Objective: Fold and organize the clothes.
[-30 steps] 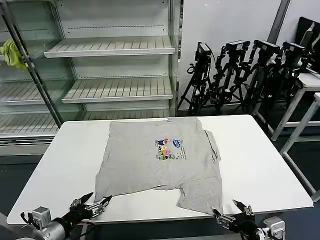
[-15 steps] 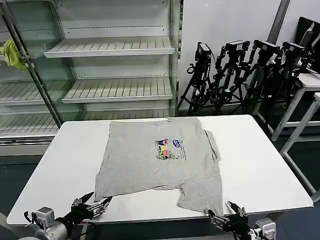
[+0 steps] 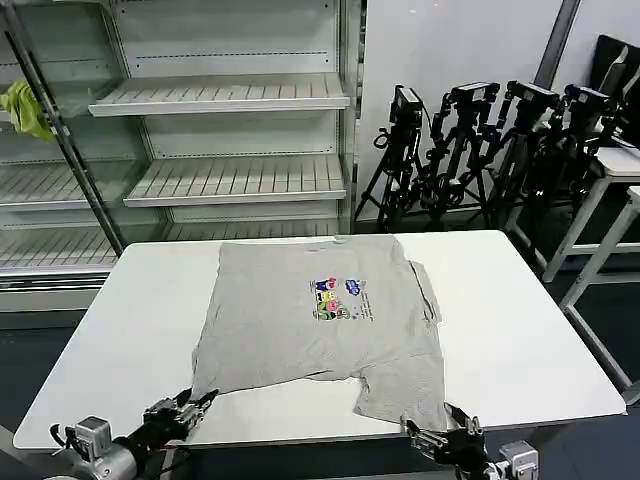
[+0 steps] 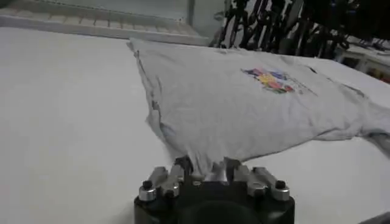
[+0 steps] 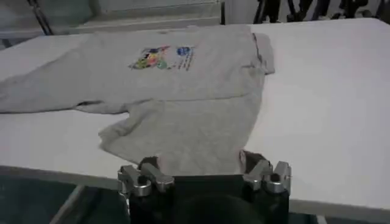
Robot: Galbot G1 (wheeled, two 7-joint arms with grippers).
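T-shirt point(image 3: 320, 325) lies spread print-up on the white table point(image 3: 520, 340), its hem toward nine o'clock. Left gripper point(image 3: 192, 408) sits at seven o'clock, jaws narrowly parted around the hem corner; right gripper point(image 3: 432, 428) at five o'clock, jaws wide, straddles the folded corner.

A grey T-shirt point(image 4: 244, 109) lies spread flat on a white table point(image 4: 67, 122), its small multicoloured print point(image 4: 271, 79) facing up. The left gripper point(image 4: 206, 167) sits at the shirt's near corner, fingers nearly closed, with the fabric's edge lying between them. Dark tripods point(image 4: 286, 27) stand beyond the table.
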